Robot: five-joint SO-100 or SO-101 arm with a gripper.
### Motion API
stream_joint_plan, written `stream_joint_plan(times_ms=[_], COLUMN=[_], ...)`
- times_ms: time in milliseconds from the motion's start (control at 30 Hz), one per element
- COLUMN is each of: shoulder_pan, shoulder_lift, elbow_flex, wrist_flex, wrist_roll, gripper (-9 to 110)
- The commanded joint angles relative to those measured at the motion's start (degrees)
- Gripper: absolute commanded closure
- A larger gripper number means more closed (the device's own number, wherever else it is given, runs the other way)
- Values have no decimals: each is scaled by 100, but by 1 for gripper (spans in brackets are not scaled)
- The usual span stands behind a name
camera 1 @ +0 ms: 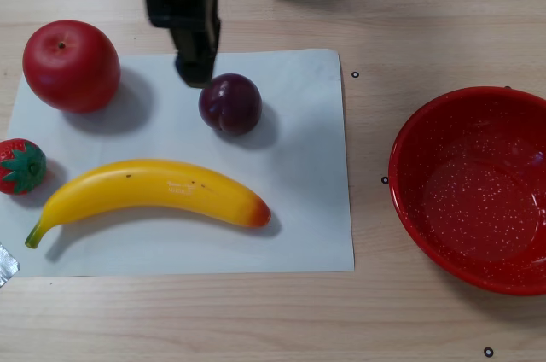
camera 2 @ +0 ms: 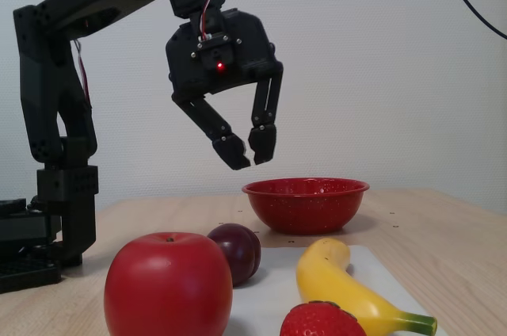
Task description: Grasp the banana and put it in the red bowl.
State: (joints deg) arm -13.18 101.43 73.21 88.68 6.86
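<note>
i see my pincer [camera 2: 249, 151] hanging in the air, its tips slightly parted and empty; the banana [camera 1: 149, 193] lies on white paper [camera 1: 307, 208], well apart from the red bowl [camera 1: 473, 187].

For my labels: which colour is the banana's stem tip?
Green; the stem tip of the banana shows best in the other view.

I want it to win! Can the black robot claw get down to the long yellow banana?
Probably yes. The gripper hangs open in the air, and the long yellow toy banana lies bare on the white paper sheet, with nothing on top. The purple plum sits apart.
</note>
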Motion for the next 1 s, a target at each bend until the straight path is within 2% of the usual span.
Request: stream_joint_plan(times_ms=[0,367,667,767,867,967], shoulder_pan=[-97,-422,-545,-571,-606,-615], shoulder_lift=[26,-1169,-2083,-2276,-2426,-2540], elbow_flex=[-703,-1573,-2470,-2637,-2672,-2681], wrist_flex=[79,70,202,316,334,255], wrist_roll=[114,229,360,527,580,580], gripper=[101,100,86,73,55,47])
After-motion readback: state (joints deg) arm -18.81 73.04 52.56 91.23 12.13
